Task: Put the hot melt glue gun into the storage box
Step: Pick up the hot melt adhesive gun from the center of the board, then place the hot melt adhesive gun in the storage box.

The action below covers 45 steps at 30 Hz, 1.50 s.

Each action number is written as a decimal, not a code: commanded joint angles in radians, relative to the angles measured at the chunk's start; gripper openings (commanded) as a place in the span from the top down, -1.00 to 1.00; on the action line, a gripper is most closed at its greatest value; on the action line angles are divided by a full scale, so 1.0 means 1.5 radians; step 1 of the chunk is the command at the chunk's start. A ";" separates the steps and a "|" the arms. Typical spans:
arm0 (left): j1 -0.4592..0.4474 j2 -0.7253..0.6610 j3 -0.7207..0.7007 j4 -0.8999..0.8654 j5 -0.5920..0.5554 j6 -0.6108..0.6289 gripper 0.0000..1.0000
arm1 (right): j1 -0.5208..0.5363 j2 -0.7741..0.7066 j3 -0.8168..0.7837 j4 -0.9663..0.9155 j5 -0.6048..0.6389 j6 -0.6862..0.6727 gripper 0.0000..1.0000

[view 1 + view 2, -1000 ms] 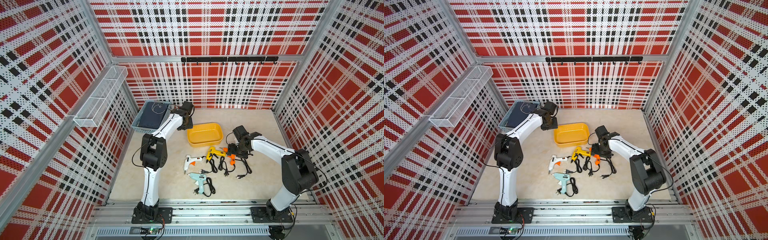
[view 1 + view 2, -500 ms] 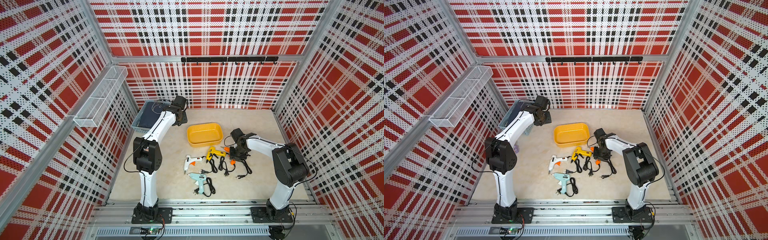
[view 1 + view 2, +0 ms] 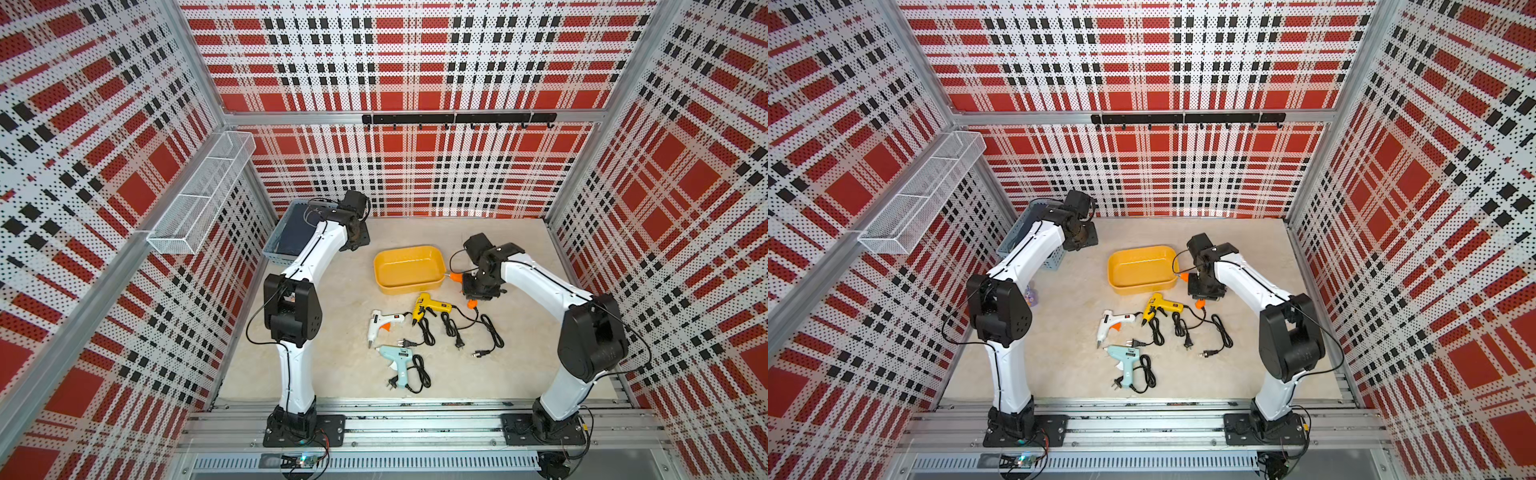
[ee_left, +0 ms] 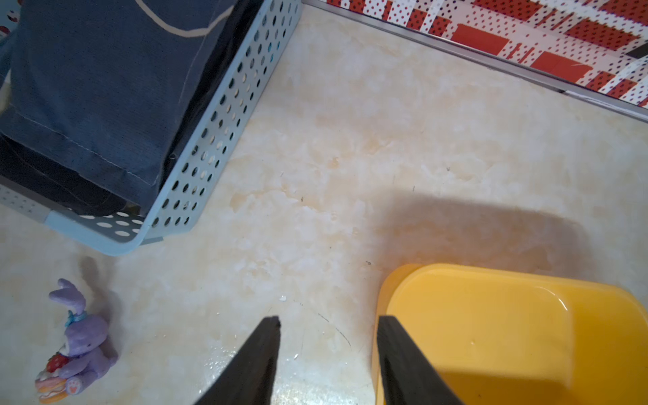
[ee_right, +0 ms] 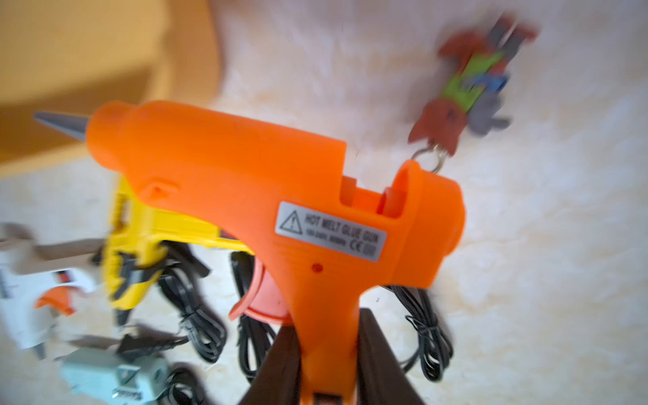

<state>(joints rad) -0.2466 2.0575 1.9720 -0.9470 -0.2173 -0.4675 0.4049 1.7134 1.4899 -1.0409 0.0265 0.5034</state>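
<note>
Glue gun [image 5: 266,196] in R hand [image 5: 328,331], nozzle nr storage box [image 3: 409,289].

Saw the right gripper [image 3: 1203,291] just right of the storage box [image 3: 1142,289], sitting over the orange glue gun [image 3: 1184,277]. Only the gun's nozzle end and handle tip showed, nozzle close to the box's right wall. Jaws hidden from there. The yellow glue gun [image 3: 1162,307], white glue gun [image 3: 1109,327] and pale blue glue gun [image 3: 1126,360] lay nearer, cords coiled. The left gripper [image 3: 1084,242] hung far left beside the blue-grey basket [image 3: 1022,235].

orange glue gun [image 5: 245,196] | handle clamped | nozzle beside yellow storage box [image 3: 409,266]
</note>
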 commanded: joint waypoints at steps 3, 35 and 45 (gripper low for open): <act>0.018 -0.008 0.031 -0.007 -0.007 -0.005 -0.02 | 0.004 -0.049 0.192 -0.122 0.050 -0.055 0.87; 0.053 -0.154 -0.181 0.044 -0.016 -0.016 -0.02 | 0.060 0.310 0.697 0.124 -0.024 -0.219 0.86; 0.061 -0.170 -0.212 0.055 -0.011 -0.016 -0.01 | 0.093 0.346 0.571 0.112 -0.020 -0.224 0.88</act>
<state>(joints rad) -0.1684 1.8412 1.6604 -0.8886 -0.2256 -0.4892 0.5144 2.1910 2.3951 -0.8761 -0.0158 0.1764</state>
